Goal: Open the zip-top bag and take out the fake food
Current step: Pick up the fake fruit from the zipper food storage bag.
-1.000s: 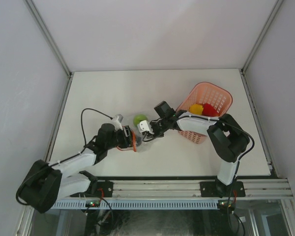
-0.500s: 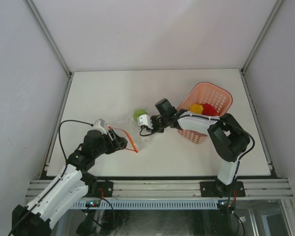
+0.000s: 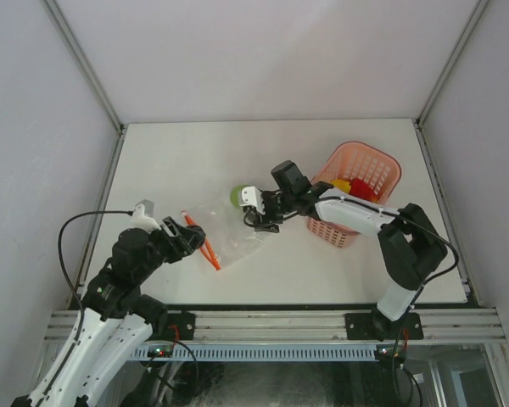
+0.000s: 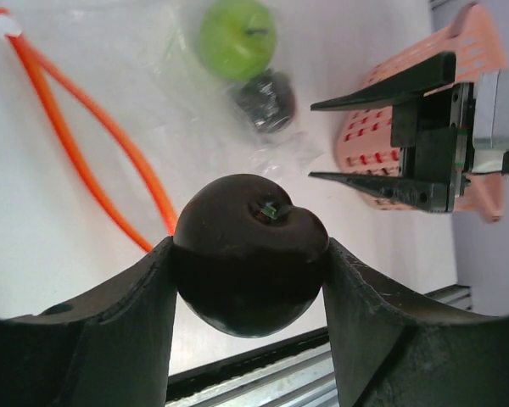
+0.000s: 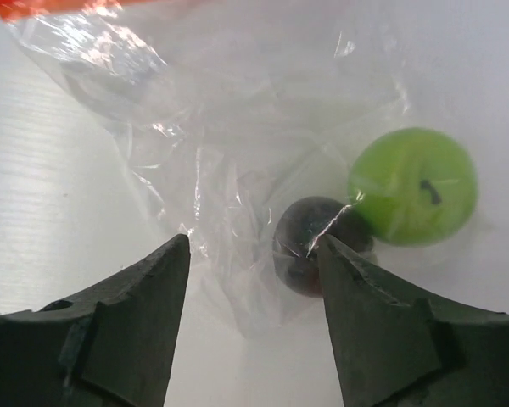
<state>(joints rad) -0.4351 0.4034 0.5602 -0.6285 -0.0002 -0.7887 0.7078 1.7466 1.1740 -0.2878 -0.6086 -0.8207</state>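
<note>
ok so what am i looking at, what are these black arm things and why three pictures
Two robot arms bolted to a table. One picture looks down from above; the other two come from cameras on each wrist. The left gripper is closed on a dark fruit. The right gripper hangs open over a clear zip-top bag with an orange zip strip; a green fruit and a blackish one lie at its other end. A pink basket holds red and yellow pieces.
</note>
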